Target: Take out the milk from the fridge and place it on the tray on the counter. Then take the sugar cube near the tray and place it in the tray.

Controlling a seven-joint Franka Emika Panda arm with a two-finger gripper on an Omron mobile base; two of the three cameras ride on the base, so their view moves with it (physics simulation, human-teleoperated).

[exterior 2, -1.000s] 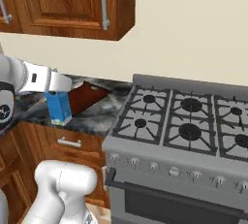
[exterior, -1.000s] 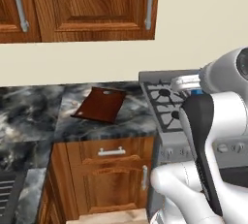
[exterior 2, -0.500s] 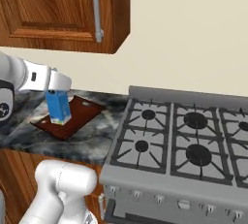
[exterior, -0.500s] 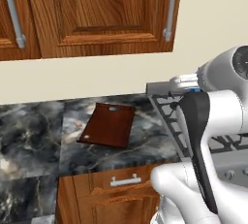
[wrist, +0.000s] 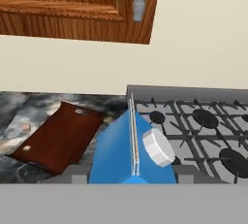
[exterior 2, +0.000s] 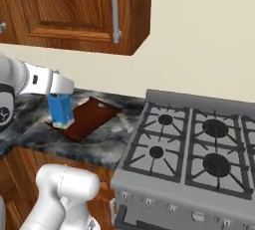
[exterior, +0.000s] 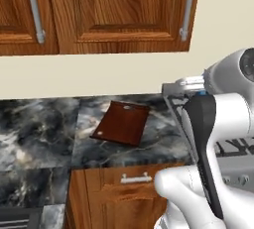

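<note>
From my station I take the tray (exterior: 121, 123) as landmark and read left to right. It lies flat on the black marble bench (exterior: 39, 124), a dark reddish-brown board with its slot handle toward the wall, nothing resting on it; I judge the receiving surface ready. In the hand view a small pale speck (wrist: 26, 148) sits at the tray's near left edge and another on the marble just left of it; either could be the sugar cube, but I cannot tell. To the tray's right in that view, the milk (exterior 2: 61, 109) hangs upright, clear of the bench, its gable ridge and white cap toward the hand camera. The fingers (wrist: 82, 172) are clamped on the milk at either side of its upper body, which keeps the carton vertical for a base-down placement. In the right base view the milk overlaps the tray's near end, though I cannot confirm it is directly above. Right of the tray stands the gas stove (exterior 2: 199, 149), to be avoided during lowering.
</note>
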